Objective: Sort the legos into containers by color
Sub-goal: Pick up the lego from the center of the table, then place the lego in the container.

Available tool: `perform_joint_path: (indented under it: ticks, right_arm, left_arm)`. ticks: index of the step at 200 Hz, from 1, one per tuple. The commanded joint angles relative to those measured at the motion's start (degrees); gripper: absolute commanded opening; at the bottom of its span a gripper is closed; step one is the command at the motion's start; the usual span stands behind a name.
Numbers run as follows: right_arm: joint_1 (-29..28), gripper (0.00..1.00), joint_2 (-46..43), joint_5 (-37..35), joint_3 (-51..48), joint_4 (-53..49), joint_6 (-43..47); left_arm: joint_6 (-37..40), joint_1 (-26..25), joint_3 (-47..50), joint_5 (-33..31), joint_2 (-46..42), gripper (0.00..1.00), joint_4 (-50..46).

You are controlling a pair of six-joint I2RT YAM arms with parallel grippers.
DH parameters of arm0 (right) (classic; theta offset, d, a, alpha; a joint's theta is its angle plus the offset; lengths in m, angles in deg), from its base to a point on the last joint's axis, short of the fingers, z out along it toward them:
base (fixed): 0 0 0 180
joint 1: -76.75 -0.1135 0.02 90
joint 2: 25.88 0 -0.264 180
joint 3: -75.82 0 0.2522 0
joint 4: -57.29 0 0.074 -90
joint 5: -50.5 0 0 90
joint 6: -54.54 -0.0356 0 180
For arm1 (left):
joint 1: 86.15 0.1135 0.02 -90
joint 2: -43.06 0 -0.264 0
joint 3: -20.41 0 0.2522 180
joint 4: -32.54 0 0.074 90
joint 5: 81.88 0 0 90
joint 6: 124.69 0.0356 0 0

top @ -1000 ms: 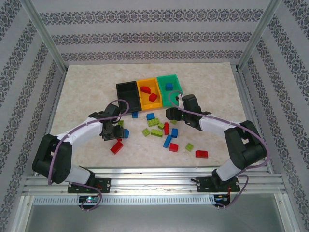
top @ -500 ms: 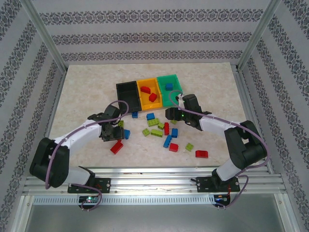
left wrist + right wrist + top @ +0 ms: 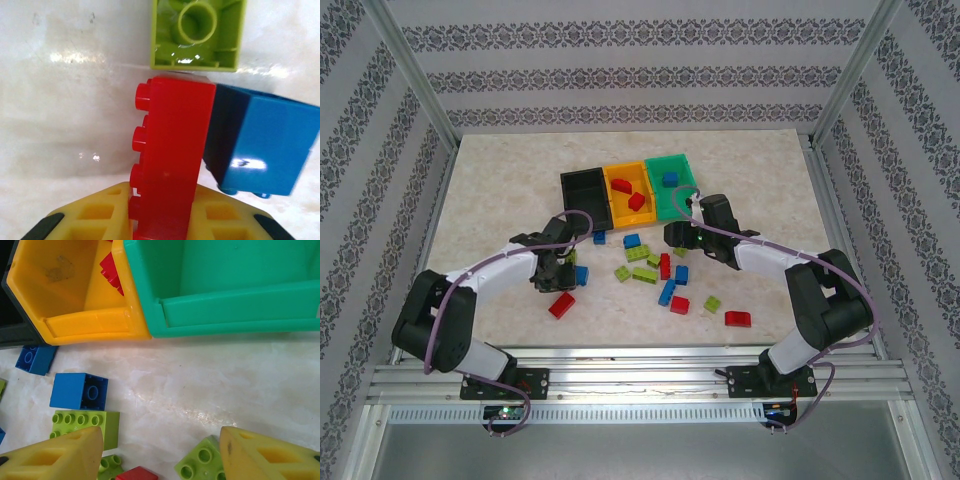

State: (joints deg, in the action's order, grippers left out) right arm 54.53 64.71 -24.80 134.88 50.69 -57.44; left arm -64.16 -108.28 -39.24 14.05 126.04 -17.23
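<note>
Left gripper point(image 3: 557, 271) has edged right and closed on red brick point(image 3: 172, 155), long axis along fingers, probably still on table point(image 3: 500, 180) against blue brick point(image 3: 265, 145); yellow bin point(image 3: 619, 212) lies beyond, rightward.

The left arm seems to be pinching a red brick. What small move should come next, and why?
Probably lift straight up. The left tool is shut on the red brick, a blue brick sits against its side and a lime green brick lies just beyond, so sliding might drag them. Other red bricks already lie in the orange-yellow bin.
</note>
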Motion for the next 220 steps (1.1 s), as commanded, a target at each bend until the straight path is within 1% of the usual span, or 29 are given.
perform_joint_path:
  ticks: [1, 11, 40, 64, 82, 98, 145, 150, 165, 175, 197, 220]
  right_arm:
    - [0.5, 0.64, 0.4, 1.2, 0.1, 1.4, -0.6]
    - [0.7, 0.64, 0.4, 1.2, 0.0, 1.4, -0.6]
    - [0.7, 0.64, 0.4, 1.5, -0.1, 1.7, -0.9]
    - [0.7, 0.63, 0.8, 1.8, 0.0, 1.9, -1.0]
    - [0.8, 0.64, 1.1, 1.8, 0.2, 1.9, -1.0]
    - [0.8, 0.64, 1.2, 1.9, 0.2, 2.0, -1.1]
    - [1.3, 0.64, 1.3, 2.5, 0.1, 2.3, -1.5]
    - [1.3, 0.63, 1.3, 2.6, 0.1, 2.3, -1.5]
    - [1.5, 0.64, 1.2, 2.9, 0.0, 2.5, -1.7]
    - [1.5, 0.64, 1.2, 3.1, 0.1, 2.6, -1.7]
    - [1.6, 0.64, 1.2, 3.3, 0.0, 2.6, -1.9]
    - [1.6, 0.64, 1.5, 3.7, 0.1, 2.9, -2.3]
  left_arm:
    - [1.0, -0.7, -1.2, 1.2, -4.7, 0.23, -0.4]
    - [0.7, -0.7, -1.4, 1.9, -6.8, 0.19, -0.3]
    - [1.0, -0.6, -1.7, 4.0, -12.3, 0.14, 2.5]
    - [2.6, -0.6, -3.1, 3.2, -12.9, 0.11, 5.2]
    - [4.1, -0.5, -7.1, 2.3, -10.2, 0.11, 5.8]
    - [5.9, 0.0, -11.7, 1.4, -6.1, 0.11, 6.0]
    - [10.0, 4.4, -26.0, 1.7, 8.8, 0.11, 5.6]
    - [10.1, 4.7, -27.4, 1.7, 10.3, 0.13, 5.2]
    - [10.7, 5.3, -31.7, 0.7, 13.9, 0.27, 3.0]
    - [10.9, 5.3, -33.7, 0.2, 15.4, 0.33, 1.2]
    - [10.8, 5.3, -33.6, 0.5, 15.3, 0.45, 0.5]
    - [10.4, 5.3, -29.7, 0.7, 12.2, 0.48, 3.2]
